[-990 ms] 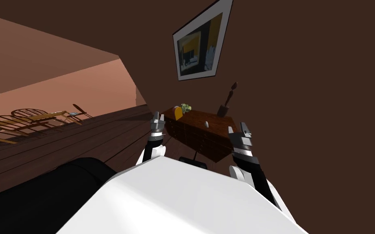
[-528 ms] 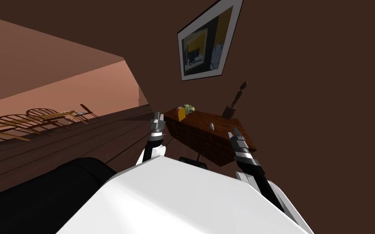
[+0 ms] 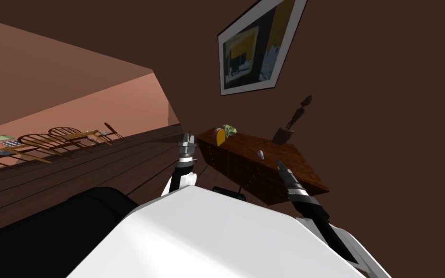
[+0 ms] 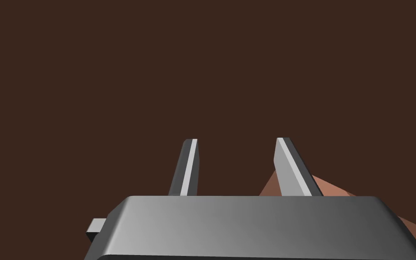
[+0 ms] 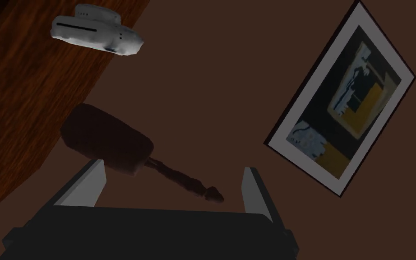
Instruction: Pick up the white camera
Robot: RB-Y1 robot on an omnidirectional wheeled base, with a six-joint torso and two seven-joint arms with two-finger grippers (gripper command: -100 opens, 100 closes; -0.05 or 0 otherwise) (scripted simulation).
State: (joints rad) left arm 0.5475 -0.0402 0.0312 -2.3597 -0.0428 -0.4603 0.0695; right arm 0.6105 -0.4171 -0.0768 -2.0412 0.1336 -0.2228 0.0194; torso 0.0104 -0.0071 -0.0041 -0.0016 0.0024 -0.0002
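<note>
The white camera (image 3: 260, 154) is a small pale lump on the top of a dark wooden dresser (image 3: 294, 164) against the brown wall. In the right wrist view the camera (image 5: 96, 35) lies on the dresser top (image 5: 17, 117), well beyond the fingers. My right gripper (image 3: 280, 167) hangs over the dresser's near edge, a short way from the camera, and its fingers (image 5: 90, 183) stand open with nothing between them (image 5: 171, 185). My left gripper (image 3: 186, 140) is raised off the dresser's left end, open and empty (image 4: 236, 162).
A dark figurine on a block base (image 3: 291, 126) stands on the dresser by the wall, also in the right wrist view (image 5: 112, 144). An orange object (image 3: 221, 136) and a small plant (image 3: 229, 129) sit at the far end. A framed picture (image 3: 257, 46) hangs above. Wooden chairs (image 3: 57, 140) stand far left.
I have moved closer to the dresser and turned, so it looms larger. My right arm has swung outward at the elbow, and its gripper has turned and dropped a little. The left arm has held still.
</note>
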